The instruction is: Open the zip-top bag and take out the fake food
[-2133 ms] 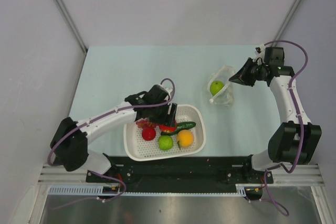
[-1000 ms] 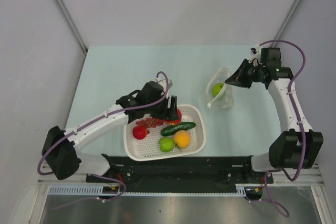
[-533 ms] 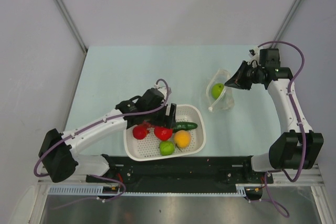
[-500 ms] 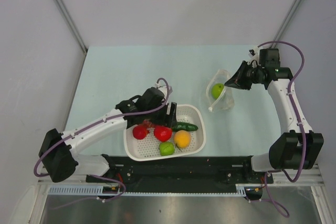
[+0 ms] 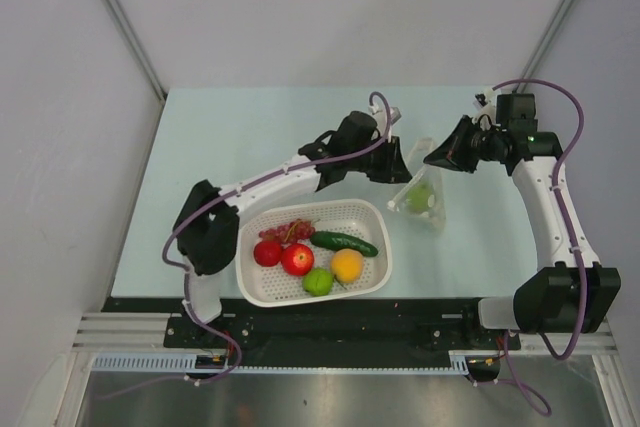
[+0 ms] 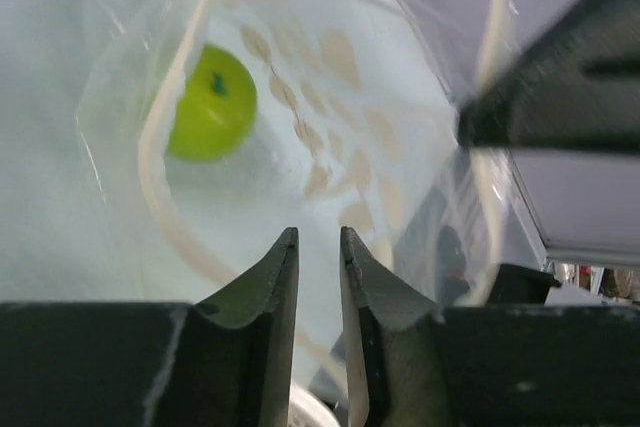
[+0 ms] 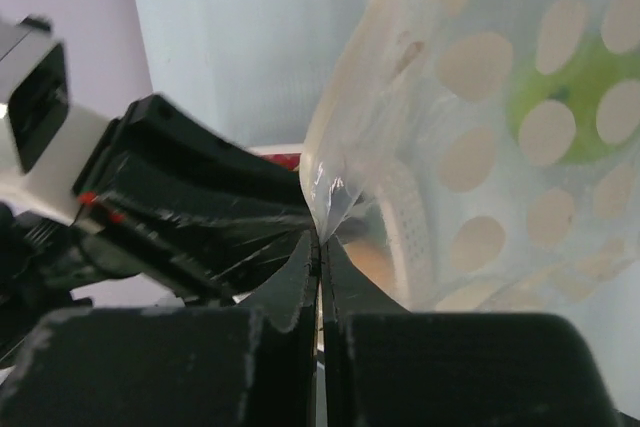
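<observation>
Basket (image 5: 384,247) is holding most fake food (image 5: 346,265); green apple (image 6: 208,102) is remaining bagged. Right gripper (image 7: 320,242) is clamping the zip-top bag (image 6: 400,147); left gripper (image 6: 317,234), fingers nearly together, grip unclear.

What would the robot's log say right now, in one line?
right fingers: shut, pinching zip-top bag rim | left fingers: nearly closed at mouth, grip unclear | green fruit: inside bag | basket: fake food

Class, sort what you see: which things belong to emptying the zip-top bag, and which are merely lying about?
Job: zip-top bag; green fruit inside it; right gripper pinching its rim; left gripper at its mouth; fake food already out.
Bystanders: white basket; table.
</observation>
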You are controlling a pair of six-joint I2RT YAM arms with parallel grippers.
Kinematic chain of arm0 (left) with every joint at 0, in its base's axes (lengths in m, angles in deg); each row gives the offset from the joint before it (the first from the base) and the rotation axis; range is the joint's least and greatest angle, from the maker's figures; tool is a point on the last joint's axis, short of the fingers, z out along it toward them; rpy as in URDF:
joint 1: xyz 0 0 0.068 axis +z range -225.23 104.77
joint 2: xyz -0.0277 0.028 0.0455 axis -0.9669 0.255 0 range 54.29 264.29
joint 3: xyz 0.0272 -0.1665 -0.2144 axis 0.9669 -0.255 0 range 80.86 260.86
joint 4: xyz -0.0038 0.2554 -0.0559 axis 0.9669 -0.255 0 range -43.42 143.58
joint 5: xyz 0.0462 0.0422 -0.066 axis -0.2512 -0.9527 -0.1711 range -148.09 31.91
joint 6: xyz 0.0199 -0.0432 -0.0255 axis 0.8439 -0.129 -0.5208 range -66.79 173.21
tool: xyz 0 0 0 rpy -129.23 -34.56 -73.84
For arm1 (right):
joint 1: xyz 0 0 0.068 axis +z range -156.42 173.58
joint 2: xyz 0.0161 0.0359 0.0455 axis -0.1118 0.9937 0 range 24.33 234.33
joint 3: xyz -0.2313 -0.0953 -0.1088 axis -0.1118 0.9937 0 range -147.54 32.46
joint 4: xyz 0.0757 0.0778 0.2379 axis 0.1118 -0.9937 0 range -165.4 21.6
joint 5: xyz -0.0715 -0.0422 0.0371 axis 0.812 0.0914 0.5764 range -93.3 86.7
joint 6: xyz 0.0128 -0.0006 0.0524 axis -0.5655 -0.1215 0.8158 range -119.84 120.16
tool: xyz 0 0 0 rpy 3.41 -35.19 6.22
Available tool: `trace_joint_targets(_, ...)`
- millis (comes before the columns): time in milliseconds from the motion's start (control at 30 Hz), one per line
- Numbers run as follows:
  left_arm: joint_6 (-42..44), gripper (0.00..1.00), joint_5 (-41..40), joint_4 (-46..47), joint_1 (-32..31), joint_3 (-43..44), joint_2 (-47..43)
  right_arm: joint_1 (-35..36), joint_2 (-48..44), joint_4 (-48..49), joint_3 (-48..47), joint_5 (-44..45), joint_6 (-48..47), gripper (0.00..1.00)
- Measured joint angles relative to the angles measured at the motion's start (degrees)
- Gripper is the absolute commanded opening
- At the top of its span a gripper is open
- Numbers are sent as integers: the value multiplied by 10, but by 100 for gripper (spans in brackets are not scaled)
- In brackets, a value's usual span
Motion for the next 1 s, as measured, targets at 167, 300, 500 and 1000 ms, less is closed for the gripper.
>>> trace_joint_targets(167,-13,22,12,3,-4,73,82,0,-2,1,0,-18,21,0)
trace_joint_targets(300,-12,32,12,-6,-11,116,129,0,-2,5,0,-27,34,0)
trace_joint_targets(500,-7,50,9,-23,-27,136,174,0,-2,4,0,-27,35,0)
trace_joint_targets(1000,-7,79,-128,-45,-45,139,207,0,-9,-30,0,-22,28,0)
